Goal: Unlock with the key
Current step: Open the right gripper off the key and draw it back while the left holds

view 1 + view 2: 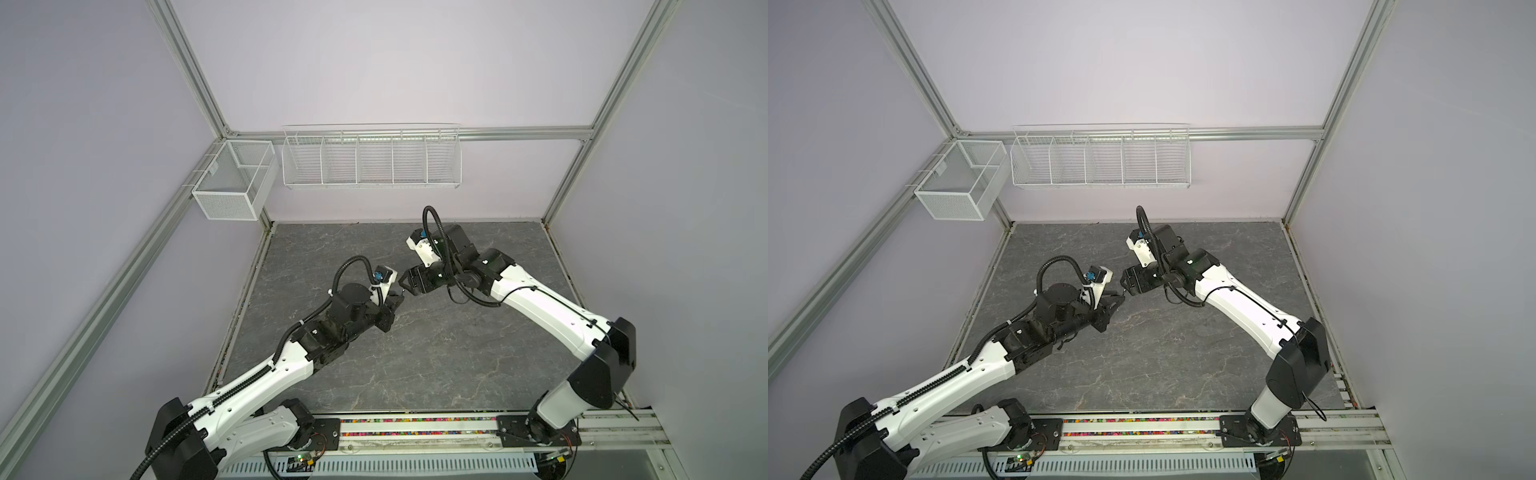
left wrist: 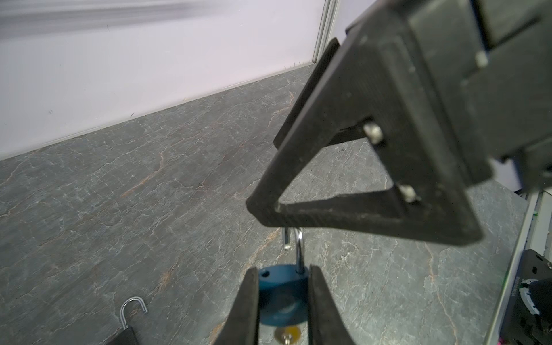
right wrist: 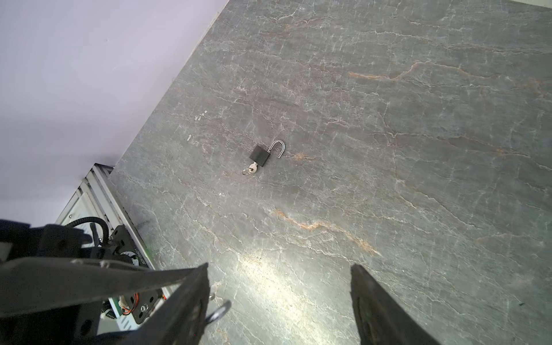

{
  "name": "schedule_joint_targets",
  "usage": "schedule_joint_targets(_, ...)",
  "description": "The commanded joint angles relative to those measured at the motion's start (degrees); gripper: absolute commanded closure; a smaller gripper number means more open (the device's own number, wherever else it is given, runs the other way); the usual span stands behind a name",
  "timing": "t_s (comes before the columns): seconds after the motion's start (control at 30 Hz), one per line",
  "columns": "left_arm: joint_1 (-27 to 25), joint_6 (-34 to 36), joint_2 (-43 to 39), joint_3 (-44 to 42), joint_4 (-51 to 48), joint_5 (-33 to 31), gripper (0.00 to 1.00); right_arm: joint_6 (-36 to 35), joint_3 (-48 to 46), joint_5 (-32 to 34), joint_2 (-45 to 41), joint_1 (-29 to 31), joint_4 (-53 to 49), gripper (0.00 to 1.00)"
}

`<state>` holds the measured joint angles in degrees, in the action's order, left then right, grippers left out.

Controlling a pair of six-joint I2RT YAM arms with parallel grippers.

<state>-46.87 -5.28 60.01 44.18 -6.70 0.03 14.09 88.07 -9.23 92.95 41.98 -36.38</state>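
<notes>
Clamping the blue padlock (image 2: 280, 298) in my left gripper (image 2: 283, 270), shackle (image 2: 299, 254) sprung open; my right gripper (image 3: 279, 266) gapes wide close by.

We see a blue padlock (image 2: 277, 298), its painted body matt, with a mirror-bright steel shackle (image 2: 299, 254) and a brass-coloured key (image 2: 291, 331). The fingers (image 2: 248, 307) of the left gripper (image 2: 283, 268) look like rough, dull black plastic. On the grey, veined, stone-look tabletop (image 3: 388, 149), faintly glossy under the light, we note a black padlock (image 3: 259, 155), matt-bodied, its own shackle (image 3: 278, 148) polished metal.
</notes>
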Motion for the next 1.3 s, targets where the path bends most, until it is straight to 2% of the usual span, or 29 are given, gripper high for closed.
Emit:
schedule_joint_targets(0.0,0.21,1.52,-0.02,0.53,1.64,-0.06,1.0,-2.29,0.99,1.24,0.92,-0.43,-2.49,0.24)
schedule_joint_targets(0.77,0.21,0.93,0.78,1.04,2.31,-0.3,1.0,-2.51,-6.16,-0.15,-5.47,-1.63,-0.7,0.23)
schedule_joint_targets(0.97,0.2,0.58,1.11,1.23,2.22,-0.33,1.0,-1.56,-8.85,-3.5,-7.67,-1.94,2.38,0.23)
schedule_joint_targets(1.27,0.2,-0.13,1.45,1.77,1.52,-0.72,1.0,-1.27,-11.05,-0.89,-9.54,-2.64,1.9,0.23)
